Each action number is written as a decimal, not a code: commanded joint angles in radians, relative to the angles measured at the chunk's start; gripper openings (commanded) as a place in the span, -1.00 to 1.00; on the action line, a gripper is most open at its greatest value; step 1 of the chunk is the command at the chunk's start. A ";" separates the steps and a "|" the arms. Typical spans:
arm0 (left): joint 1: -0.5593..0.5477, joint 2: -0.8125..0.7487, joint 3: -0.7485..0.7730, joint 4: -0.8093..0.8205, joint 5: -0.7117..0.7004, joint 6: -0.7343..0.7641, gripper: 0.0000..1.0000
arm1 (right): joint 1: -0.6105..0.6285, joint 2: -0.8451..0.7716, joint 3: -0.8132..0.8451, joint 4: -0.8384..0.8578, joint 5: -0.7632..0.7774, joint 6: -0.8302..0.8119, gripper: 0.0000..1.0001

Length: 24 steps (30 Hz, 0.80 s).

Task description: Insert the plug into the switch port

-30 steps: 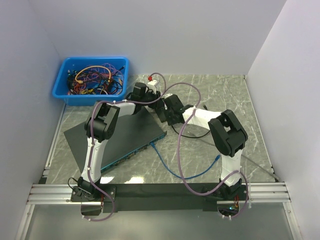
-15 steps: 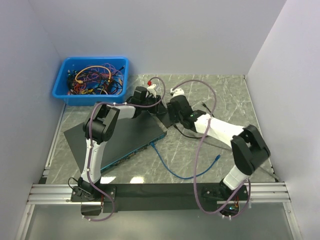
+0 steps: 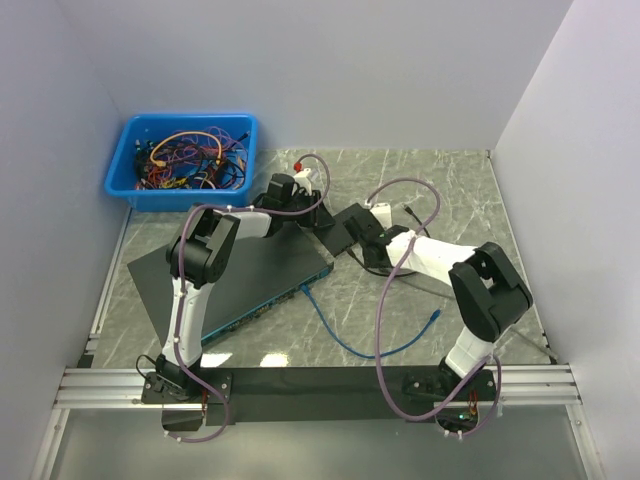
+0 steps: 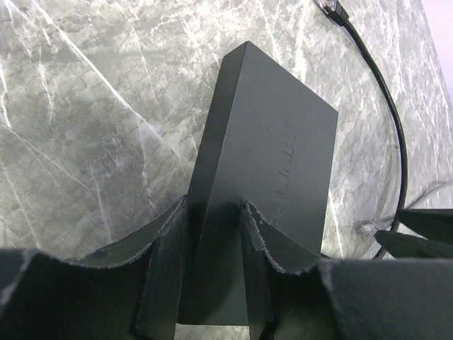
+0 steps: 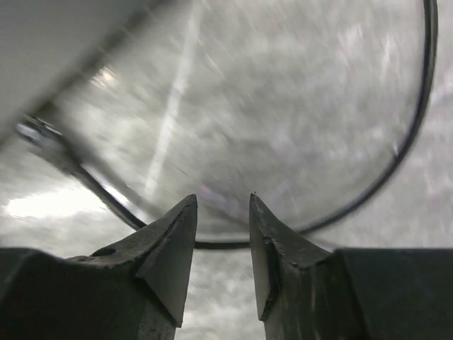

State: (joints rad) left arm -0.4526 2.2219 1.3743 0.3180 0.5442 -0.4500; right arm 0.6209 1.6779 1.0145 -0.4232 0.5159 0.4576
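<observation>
Two pincers are at work, and only one of them holds something. My left pincer (image 4: 216, 205) is clamped on the near end of the small black switch box (image 4: 272, 134) and keeps it tilted over the marble table (image 4: 85, 106). My right pincer (image 5: 223, 202) has its fingers apart with nothing between them. The wrist view is blurred, but I see only marble and the black cable (image 5: 426, 57) beyond the gap.

What changed in the last second is on the right side. A second ago my right arm was folded, with the elbow high and the pincer pressed close to the box. Now the arm is stretched lower across the table and the pincer (image 3: 356, 236) has drawn a little back from the box, while the left arm has hardly moved.

The cable's working plug sits in the side of the box. It is in the port. I cannot see the port side of the box clearly.

I judge that the insertion is made. The plug is in place, and the right pincer has let go of it.
</observation>
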 commanded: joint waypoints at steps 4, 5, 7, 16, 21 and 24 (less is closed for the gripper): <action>0.014 0.004 -0.073 -0.139 -0.029 -0.007 -0.23 | -0.019 0.006 0.038 -0.130 0.053 0.085 -0.08; 0.015 0.002 -0.075 -0.134 -0.023 -0.010 -0.23 | -0.027 0.023 0.050 -0.140 0.053 0.085 -0.07; 0.017 0.002 -0.077 -0.132 -0.020 -0.012 -0.23 | -0.036 0.034 0.055 -0.131 0.032 0.075 -0.07; 0.023 0.002 -0.087 -0.131 -0.015 -0.004 -0.24 | -0.072 0.105 0.065 -0.094 -0.053 0.046 -0.07; 0.029 0.007 -0.087 -0.128 -0.013 -0.007 -0.25 | -0.072 0.080 0.039 -0.060 -0.120 0.035 -0.07; 0.031 0.015 -0.084 -0.125 -0.009 -0.010 -0.25 | -0.072 0.043 0.015 -0.046 -0.157 0.023 -0.07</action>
State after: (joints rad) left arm -0.4435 2.2204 1.3434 0.3782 0.5472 -0.4683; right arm 0.5549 1.7653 1.0519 -0.4885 0.4263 0.4892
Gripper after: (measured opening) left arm 0.381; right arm 0.466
